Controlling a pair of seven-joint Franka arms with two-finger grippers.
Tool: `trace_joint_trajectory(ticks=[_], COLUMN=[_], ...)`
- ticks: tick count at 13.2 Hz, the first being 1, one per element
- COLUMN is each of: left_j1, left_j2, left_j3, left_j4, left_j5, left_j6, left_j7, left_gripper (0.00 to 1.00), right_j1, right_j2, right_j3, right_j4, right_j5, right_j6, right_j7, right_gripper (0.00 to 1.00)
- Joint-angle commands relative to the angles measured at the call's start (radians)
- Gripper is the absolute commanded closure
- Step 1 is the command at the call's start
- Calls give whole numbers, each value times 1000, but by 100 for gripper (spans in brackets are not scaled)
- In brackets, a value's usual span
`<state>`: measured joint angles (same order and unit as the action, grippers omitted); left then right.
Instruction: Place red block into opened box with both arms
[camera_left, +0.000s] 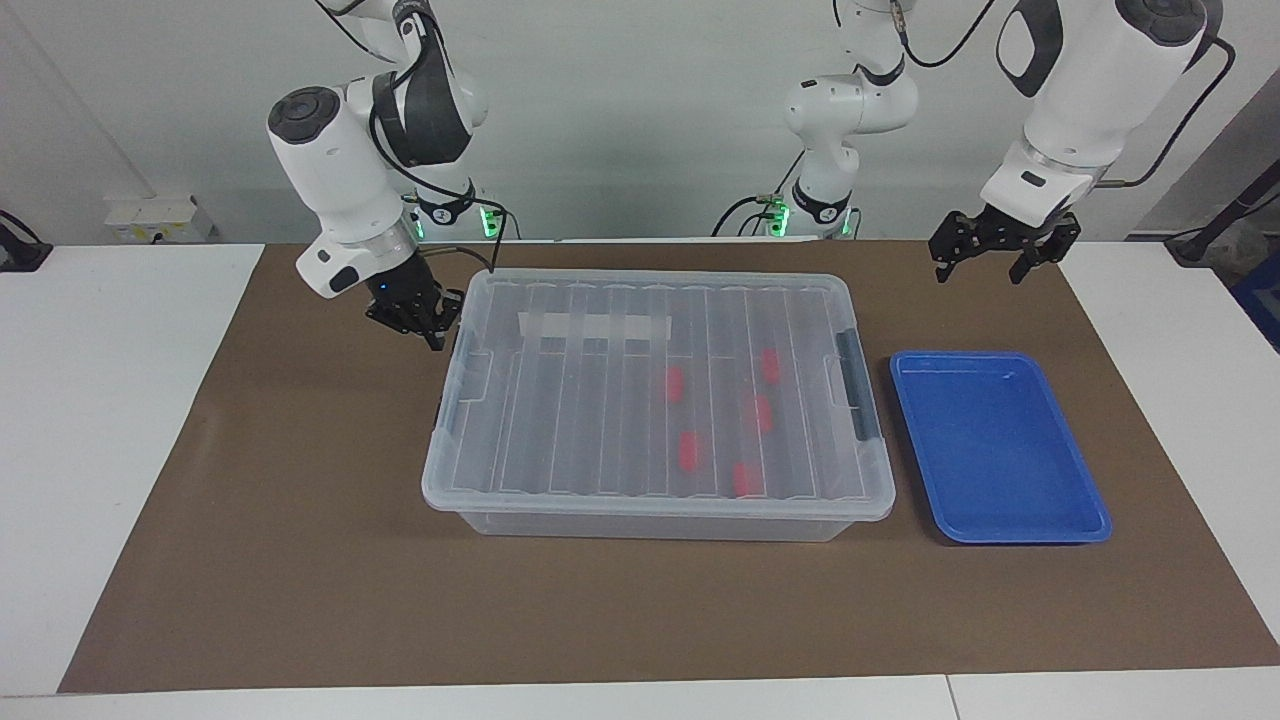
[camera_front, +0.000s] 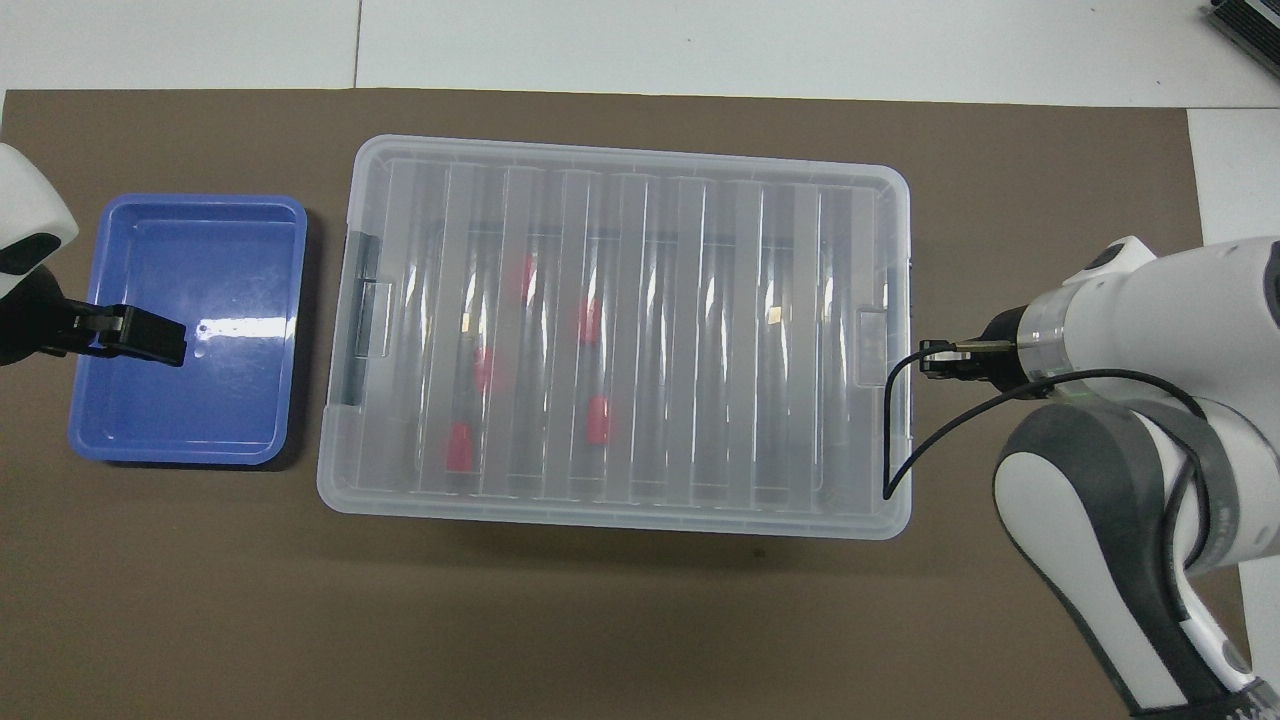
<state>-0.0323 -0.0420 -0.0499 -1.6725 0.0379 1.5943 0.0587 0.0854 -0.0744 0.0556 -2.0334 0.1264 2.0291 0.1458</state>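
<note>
The clear box (camera_left: 650, 524) stands mid-table with its ribbed lid (camera_left: 580, 410) lying flat on top. Several red blocks, five of them (camera_left: 688, 450), lie inside and show through the lid, also in the overhead view (camera_front: 598, 418). My right gripper (camera_left: 432, 335) is shut, low beside the box's end toward the right arm's base, a little off the rim (camera_front: 925, 358). Whether it touches the rim I cannot tell. My left gripper (camera_left: 978, 272) hangs open and empty in the air, over the blue tray in the overhead view (camera_front: 165, 345).
A shallow blue tray (camera_left: 1000, 532) with nothing in it lies beside the box, toward the left arm's end. A brown mat (camera_left: 300, 560) covers the table under both. The right arm's black cable (camera_front: 890, 480) loops over the lid's corner.
</note>
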Motion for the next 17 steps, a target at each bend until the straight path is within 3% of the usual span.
trace_joint_trajectory(ticks=[1, 2, 3, 6, 17], left_j1=[-49, -43, -28, 90, 86], left_j2=[-33, -36, -38, -36, -36], left_j3=[64, 61, 53, -62, -71], left_j4=[-35, -35, -35, -35, -35], left_j5=[-18, -18, -20, -20, -20], left_j6=[26, 27, 27, 27, 30], left_j7=[7, 9, 9, 10, 7], left_gripper=[0, 0, 0, 0, 0], right_j1=[-18, -44, -53, -72, -138], right_j2=[-19, -22, -27, -22, 42], right_j3=[-6, -7, -7, -5, 0], right_j4=[16, 19, 31, 100, 427], right_j5=[1, -11, -34, -111, -132], right_j6=[-38, -46, -61, -147, -409], right_j7=[-8, 4, 32, 112, 182], right_gripper=[48, 4, 0, 0, 0])
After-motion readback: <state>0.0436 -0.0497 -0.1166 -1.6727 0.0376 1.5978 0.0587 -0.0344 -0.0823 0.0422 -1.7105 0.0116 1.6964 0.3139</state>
